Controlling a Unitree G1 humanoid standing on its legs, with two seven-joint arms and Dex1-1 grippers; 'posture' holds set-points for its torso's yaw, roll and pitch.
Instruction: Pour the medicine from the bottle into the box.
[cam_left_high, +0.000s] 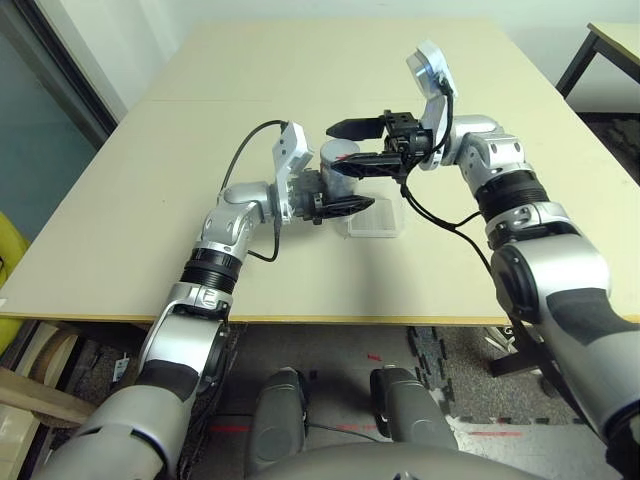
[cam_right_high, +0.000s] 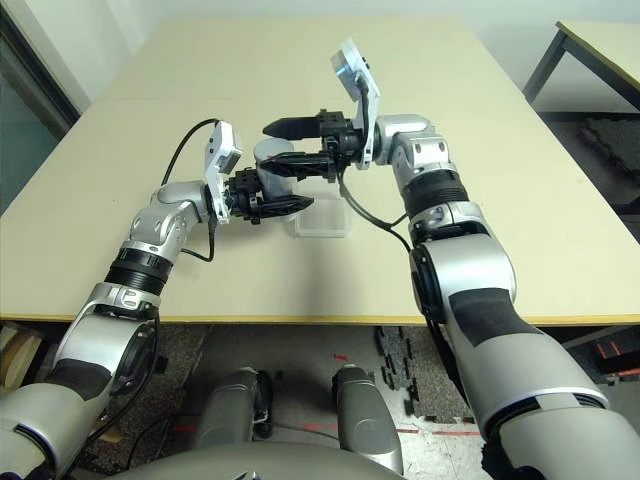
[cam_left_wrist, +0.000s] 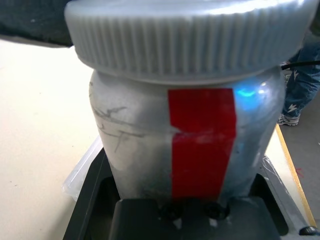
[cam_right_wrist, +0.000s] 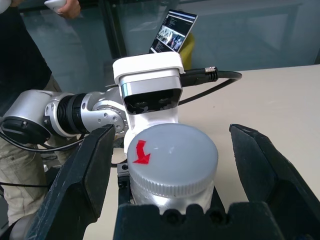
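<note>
Your left gripper (cam_left_high: 335, 205) holds the bottle (cam_left_high: 338, 170) upright by its lower body, fingers clamped on either side of the red label, just above the table (cam_left_high: 150, 190) near its centre. The grey cap (cam_right_wrist: 172, 157) is on, so no pills can be seen and nothing can pour yet. The box (cam_left_high: 378, 222) lies on the table just at 4 o'clock from the bottle, close under it.

Your right gripper (cam_left_high: 362, 142) is spread wide around the cap, one finger at 12 o'clock of it and the other at 6 o'clock, neither touching by the look of the right wrist view.

The step in hand appears to be uncapping. Centre the cap between the right fingers before you close, so both pads meet the ribbed rim together and the bottle is not pushed sideways in the left grip. Keep the left grip firm and the bottle vertical while you twist. Lift the cap straight up, then set it well away from the box.
</note>
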